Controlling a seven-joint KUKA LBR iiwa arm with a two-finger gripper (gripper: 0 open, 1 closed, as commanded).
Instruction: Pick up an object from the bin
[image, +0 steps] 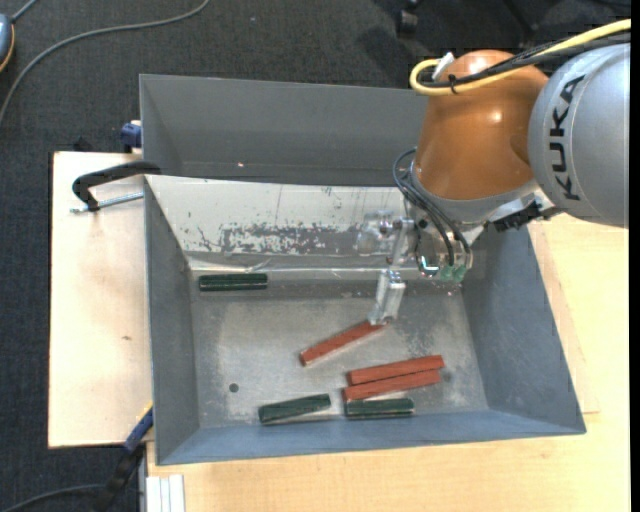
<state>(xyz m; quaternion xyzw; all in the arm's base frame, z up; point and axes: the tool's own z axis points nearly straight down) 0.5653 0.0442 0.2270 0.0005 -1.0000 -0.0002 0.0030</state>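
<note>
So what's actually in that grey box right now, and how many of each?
bin: one, grey metal, holds everything listed.
tilted bar: one, red-brown, middle of the floor.
paired bars: two, red-brown, side by side, front right.
back green bar: one, dark green, by the back wall, left.
front green bars: two, dark green, in a line along the front wall.
gripper: one, silver, at the tilted bar's upper end.
arm: one, grey with an orange cover, reaching in from the right.

A grey arm (590, 120) is marked KUKA in black; an orange cover (475, 130), yellow cable (416, 72) and silver pincer (388, 298) are carried.
</note>
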